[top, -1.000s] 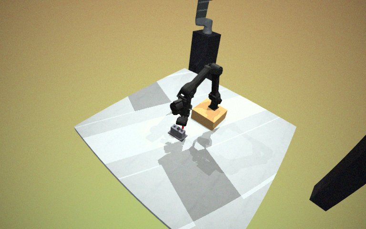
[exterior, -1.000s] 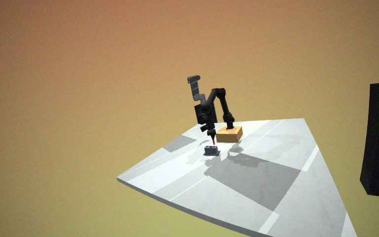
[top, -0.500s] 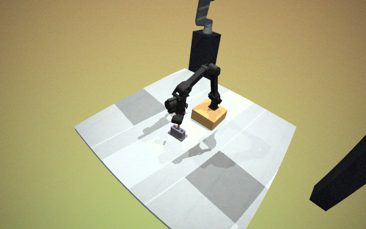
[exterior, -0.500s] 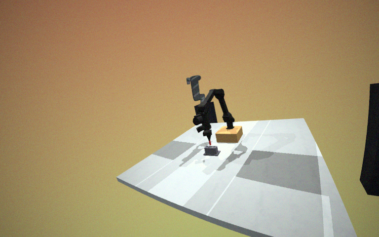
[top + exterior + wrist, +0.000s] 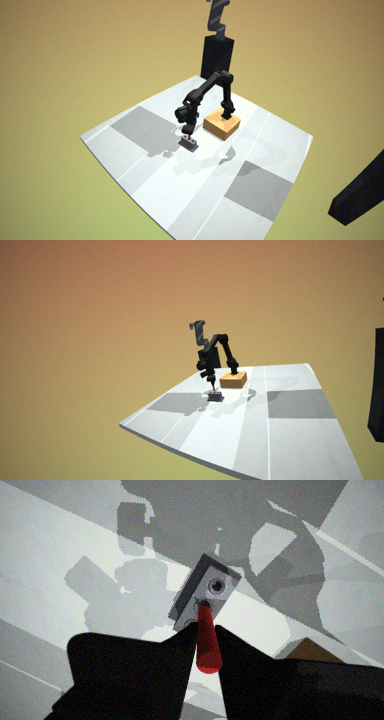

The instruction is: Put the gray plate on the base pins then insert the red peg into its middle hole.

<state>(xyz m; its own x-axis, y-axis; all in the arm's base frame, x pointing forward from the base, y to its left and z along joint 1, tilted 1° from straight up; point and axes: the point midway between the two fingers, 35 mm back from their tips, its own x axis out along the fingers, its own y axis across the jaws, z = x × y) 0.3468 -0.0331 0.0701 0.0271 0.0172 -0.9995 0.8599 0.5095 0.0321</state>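
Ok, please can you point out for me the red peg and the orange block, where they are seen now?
red peg (image 5: 189,136) (image 5: 214,388) (image 5: 207,637): top, exterior, wrist; its visible side.
orange block (image 5: 214,129) (image 5: 230,383): top, exterior; its side face.

Plate on base, base on table. Peg between gripper fingers, at plate's middle hole; depth unclear. Arm stands on block. Top view: block right of base, slightly behind; pedestal behind block, beyond table's far edge.
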